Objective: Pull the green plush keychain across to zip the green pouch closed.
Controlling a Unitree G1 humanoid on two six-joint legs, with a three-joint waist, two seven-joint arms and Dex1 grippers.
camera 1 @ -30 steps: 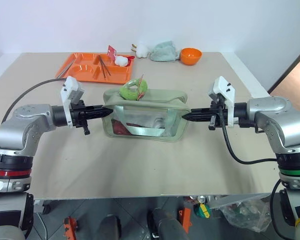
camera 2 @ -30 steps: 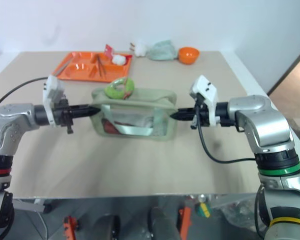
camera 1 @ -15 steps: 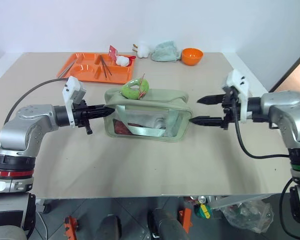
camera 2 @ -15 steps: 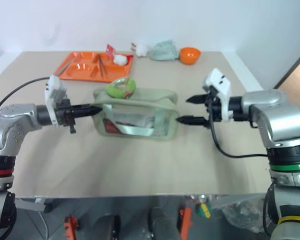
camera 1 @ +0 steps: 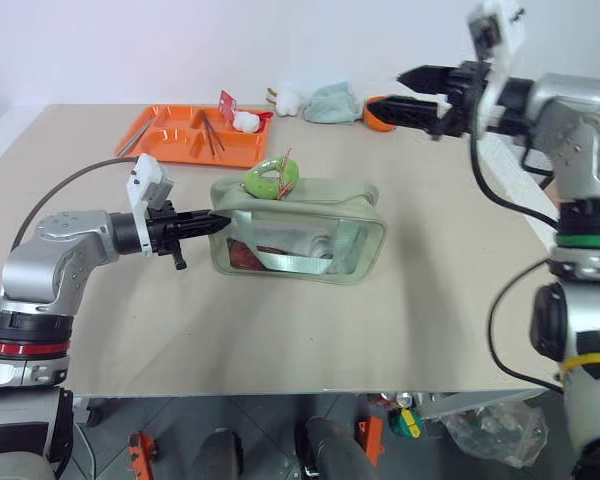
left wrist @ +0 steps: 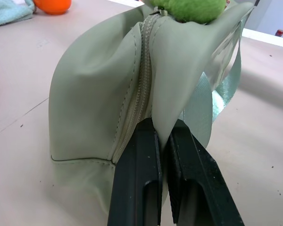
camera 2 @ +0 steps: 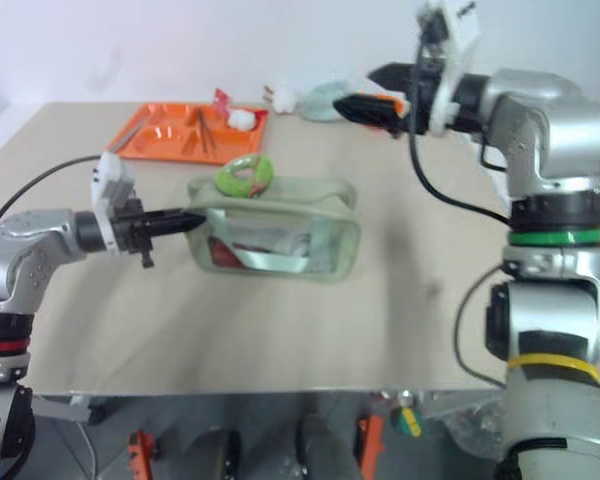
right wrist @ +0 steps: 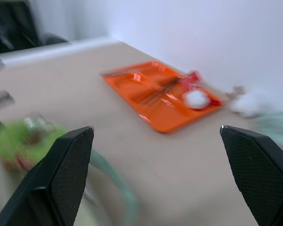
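The green pouch (camera 1: 298,230) sits near the middle of the tan table (camera 1: 280,330), its long side running roughly from 9 to 3 o'clock. The green plush keychain (camera 1: 270,178) lies on the pouch's top, toward the 10 o'clock corner, with thin reddish cords sticking up from it.

The left gripper (camera 1: 212,222) comes in level from 9 o'clock; its jaws are pressed together on a fold of fabric at the pouch's left end, right beside the zipper, as the left wrist view makes plain (left wrist: 158,155).

The right gripper (camera 1: 412,90) is raised high at about 1 o'clock from the pouch, well apart from it, pointing left, with its jaws spread wide and nothing between them. In its own wrist view the two fingertips (right wrist: 68,165) stand far apart.

Open table stretches from the pouch's right end at 3 o'clock out to the table's right edge, and a broad bare band runs along the near edge at 6 o'clock.

The far edge at 12 o'clock is busier: an orange tray (camera 1: 170,140) at about 11 o'clock, a pale teal cloth (camera 1: 332,102) and an orange bowl (camera 1: 376,118) partly behind the right gripper, all well apart from the pouch
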